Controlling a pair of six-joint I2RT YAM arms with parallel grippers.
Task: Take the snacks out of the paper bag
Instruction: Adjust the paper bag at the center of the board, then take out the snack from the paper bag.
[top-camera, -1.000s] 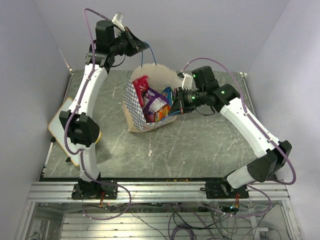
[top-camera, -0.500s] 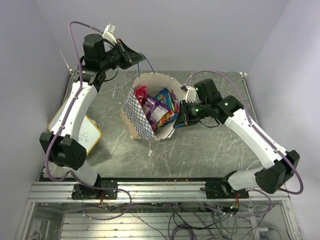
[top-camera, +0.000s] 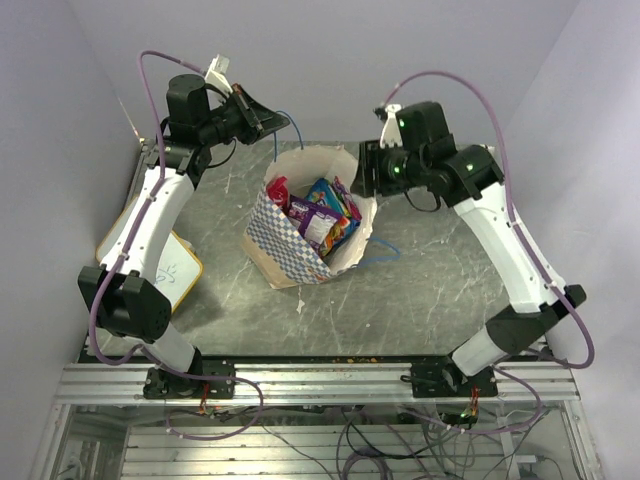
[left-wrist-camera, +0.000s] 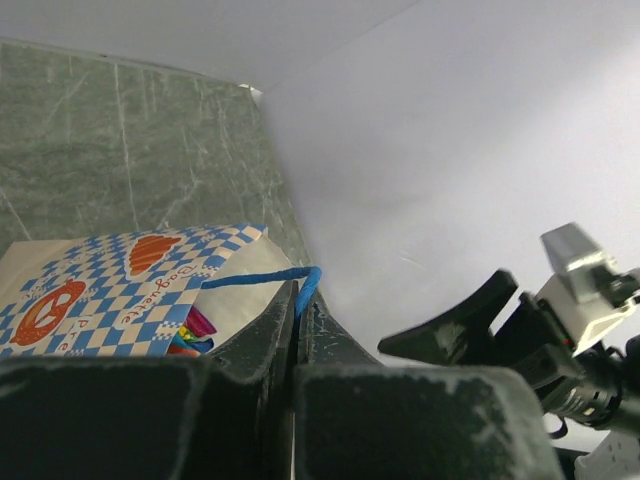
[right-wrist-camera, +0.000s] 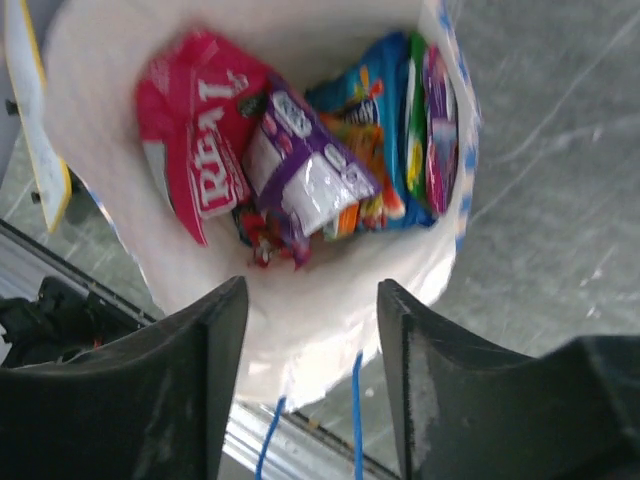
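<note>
Snacks (top-camera: 322, 212) lie in the paper bag (top-camera: 285, 255) at mid-table, left gripper (left-wrist-camera: 297, 315) pinching its blue handle (left-wrist-camera: 255, 278), right gripper (right-wrist-camera: 308, 300) parted and empty over the mouth, so descending onto one packet seems next.

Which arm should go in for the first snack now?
Right. The right gripper hangs open above the paper bag, snacks in view below; the left gripper is shut on the blue cord handle.
</note>
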